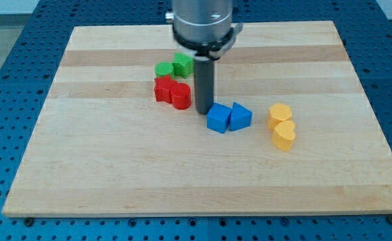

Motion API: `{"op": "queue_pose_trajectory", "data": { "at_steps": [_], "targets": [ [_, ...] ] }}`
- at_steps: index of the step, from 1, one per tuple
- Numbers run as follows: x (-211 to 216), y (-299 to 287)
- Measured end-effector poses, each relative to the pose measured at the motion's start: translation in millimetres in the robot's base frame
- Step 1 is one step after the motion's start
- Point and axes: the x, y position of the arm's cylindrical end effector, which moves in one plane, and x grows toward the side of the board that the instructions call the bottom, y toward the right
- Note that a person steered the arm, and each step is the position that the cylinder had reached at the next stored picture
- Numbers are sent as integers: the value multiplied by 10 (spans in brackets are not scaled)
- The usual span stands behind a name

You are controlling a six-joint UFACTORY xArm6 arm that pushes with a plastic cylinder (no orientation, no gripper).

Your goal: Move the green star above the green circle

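Note:
The green star [182, 64] sits near the view's top centre, touching the green circle [163, 69] on that circle's right and slightly higher. My tip [204, 110] rests on the board below and to the right of both green blocks, just left of a blue block [218, 118]. The rod rises from the tip and hides the board behind it, close to the star's right side.
Two red blocks [171, 91] lie just below the green pair, left of my tip. A blue triangular block [240, 116] touches the first blue block. Two yellow blocks [282, 125] sit stacked in a column at the view's right. The wooden board [82, 167] ends in blue pegboard.

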Motion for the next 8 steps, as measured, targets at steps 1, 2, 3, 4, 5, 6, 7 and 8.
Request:
{"op": "queue_pose_trajectory", "data": {
  "at_steps": [1,2,3,4,5,6,7,8],
  "targets": [
    [-246,111],
    [-282,-105],
    [-245,-364],
    [-231,-467],
    [-225,-467],
    [-206,-501],
    [-189,-543],
    [-189,-543]
  ]
}}
